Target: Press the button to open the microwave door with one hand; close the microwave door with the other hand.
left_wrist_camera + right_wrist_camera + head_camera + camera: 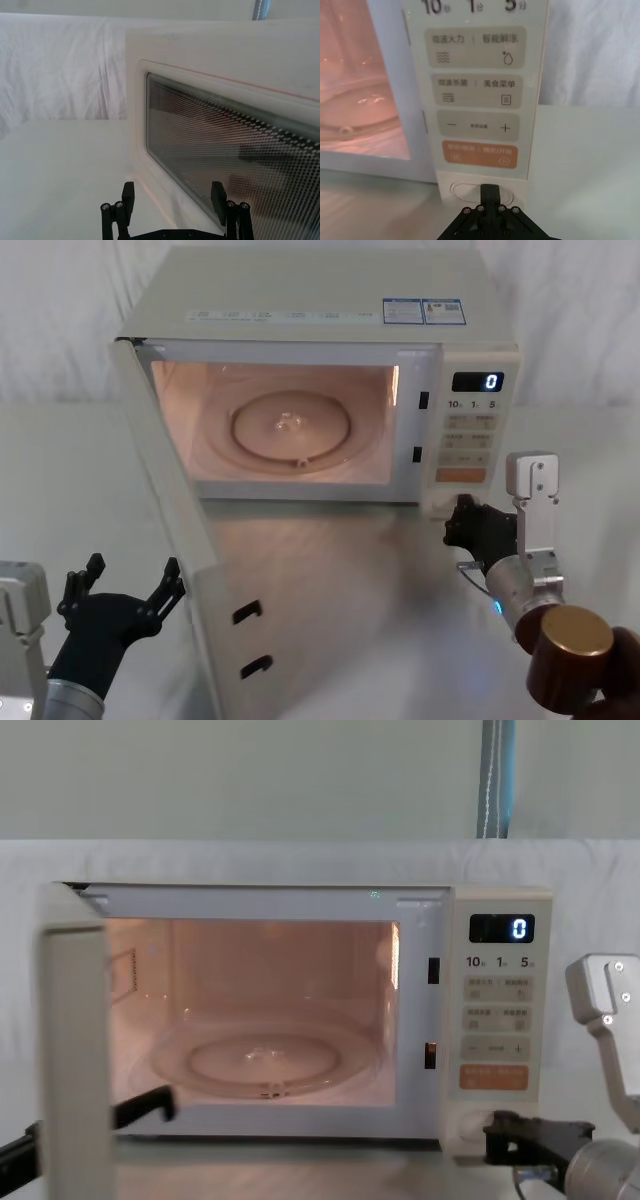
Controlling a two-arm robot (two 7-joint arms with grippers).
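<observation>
Watching two risks here. My right tool (490,207) is sitting pressed together with its tip on the button (470,192), just under the orange key (480,154) at the foot of the microwave (330,300) panel. The microwave door (175,530) is already standing wide open, cavity light glowing over the glass turntable (262,1065). If I'm dragging that tool upward while backing off, I'm risking a brush on the orange key and starting a cycle.

My left tool (125,590) is hanging spread, just outside the open door, fingers (128,194) facing the door's window (235,165) and the outer face right ahead of them. I'm judging the closing push as the tricky part: with the tool spread, one finger is likely catching the window rim or door edge instead of pushing flat. Pushing near the hinge side is giving poor leverage and may be shoving the whole microwave across the worktop (340,640). Pushing too softly is leaving the latch unengaged.
</observation>
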